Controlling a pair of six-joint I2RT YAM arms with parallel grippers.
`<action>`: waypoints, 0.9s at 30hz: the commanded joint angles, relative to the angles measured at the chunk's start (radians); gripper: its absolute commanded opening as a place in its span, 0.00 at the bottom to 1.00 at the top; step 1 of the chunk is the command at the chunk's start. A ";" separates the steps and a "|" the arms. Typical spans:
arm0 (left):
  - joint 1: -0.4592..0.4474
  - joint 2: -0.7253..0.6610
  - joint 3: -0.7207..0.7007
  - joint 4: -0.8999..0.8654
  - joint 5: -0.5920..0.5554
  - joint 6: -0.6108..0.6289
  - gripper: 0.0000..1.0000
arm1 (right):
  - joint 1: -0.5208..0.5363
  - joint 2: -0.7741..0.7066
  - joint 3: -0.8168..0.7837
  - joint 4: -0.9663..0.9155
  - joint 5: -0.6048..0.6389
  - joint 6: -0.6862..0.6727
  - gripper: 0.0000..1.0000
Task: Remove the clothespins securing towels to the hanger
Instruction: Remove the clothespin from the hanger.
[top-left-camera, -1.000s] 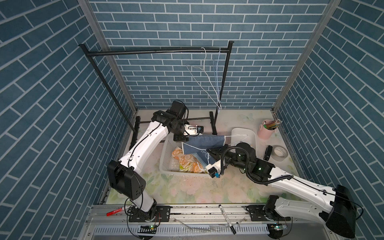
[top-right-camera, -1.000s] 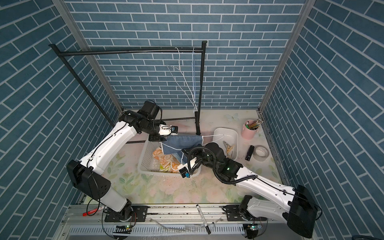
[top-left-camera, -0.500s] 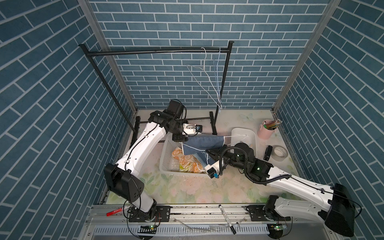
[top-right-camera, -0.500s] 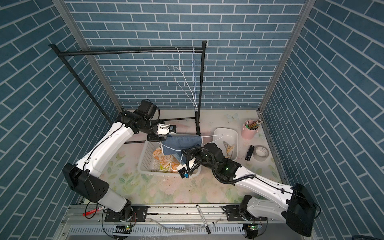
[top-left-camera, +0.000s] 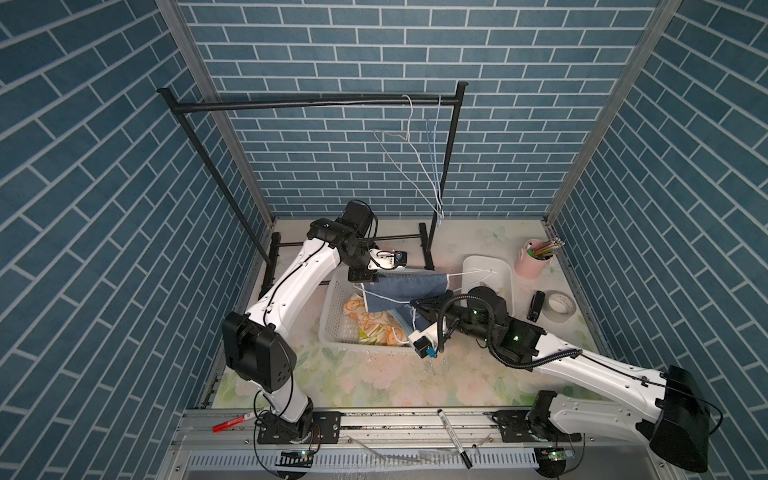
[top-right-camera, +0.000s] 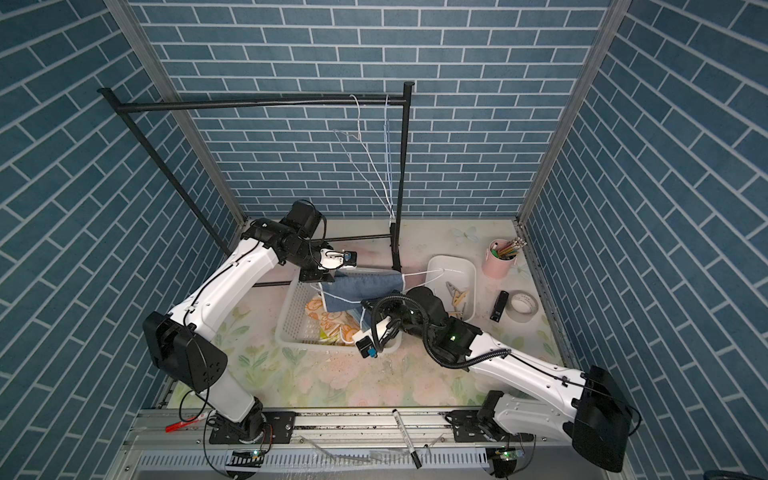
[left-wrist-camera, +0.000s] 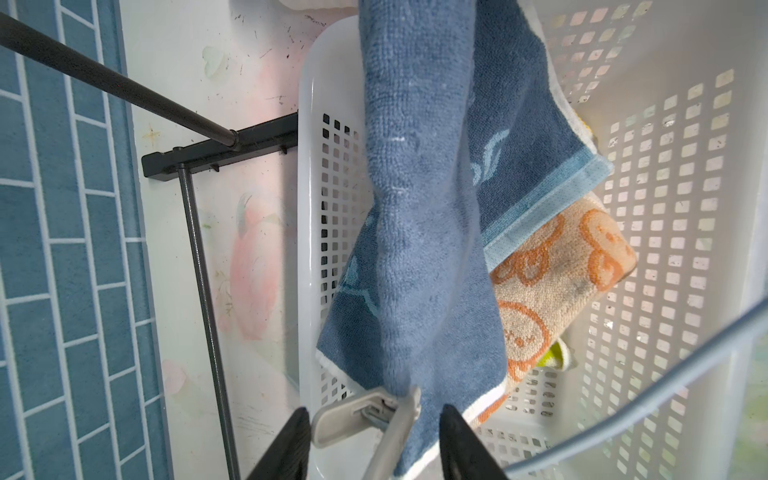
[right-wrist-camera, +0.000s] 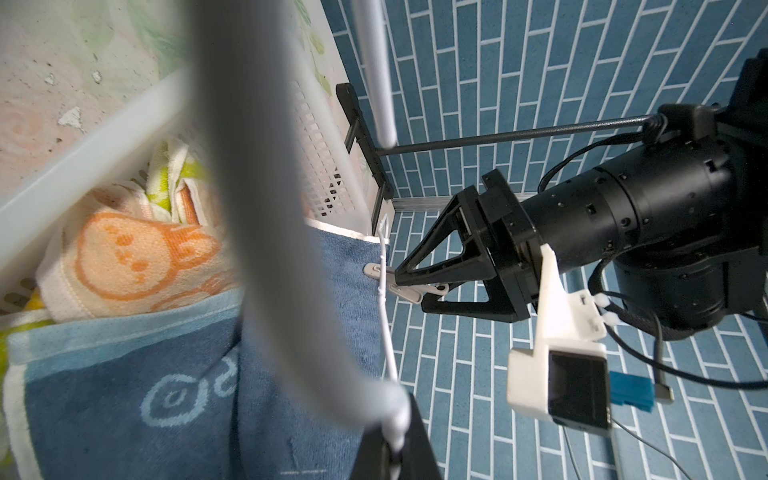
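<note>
One pin (left-wrist-camera: 361, 415) is all I can spot still biting a towel. It's a pale grey one on the edge of the blue towel (left-wrist-camera: 419, 208), clipping it to the white wire hanger (right-wrist-camera: 266, 208). That towel hangs over the basket (left-wrist-camera: 309, 208) rim with its lower end drooping inside.

Left hand (right-wrist-camera: 410, 291) has a finger on either side of the pin's tail ends, but I honestly can't tell if it's squeezing. The tails look splayed, so my guess is the pin hasn't let go. Right hand (right-wrist-camera: 395, 451) is pinched tight on the hanger wire, holding the whole thing up over the basket.

Progress-wise it looks mostly done. The orange towel (left-wrist-camera: 552, 282) and the yellow-green towel (right-wrist-camera: 166, 183) lie loose in the basket, no pins on them that I can see. A handful of pins (top-right-camera: 457, 297), tan and grey, sit in the white tray (top-right-camera: 436, 266) on the worktop near the basket, too small to count. Two bare hangers (top-right-camera: 389, 158) dangle from the rack (top-right-camera: 249, 103) at the back.

What's left, as I read it: open this pin, pull it off, drop it in the tray, let the blue towel fall. In both top views the towel's other end is too small to rule out one more pin there.
</note>
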 joint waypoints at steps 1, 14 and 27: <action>0.005 -0.009 0.004 -0.030 -0.011 -0.002 0.56 | 0.005 -0.002 0.005 0.052 0.010 -0.041 0.00; 0.005 0.006 0.005 -0.027 -0.016 -0.003 0.68 | 0.017 0.008 0.001 0.046 0.025 -0.088 0.00; 0.021 -0.011 0.021 -0.039 0.022 -0.016 0.74 | 0.020 0.014 -0.004 0.044 0.029 -0.107 0.00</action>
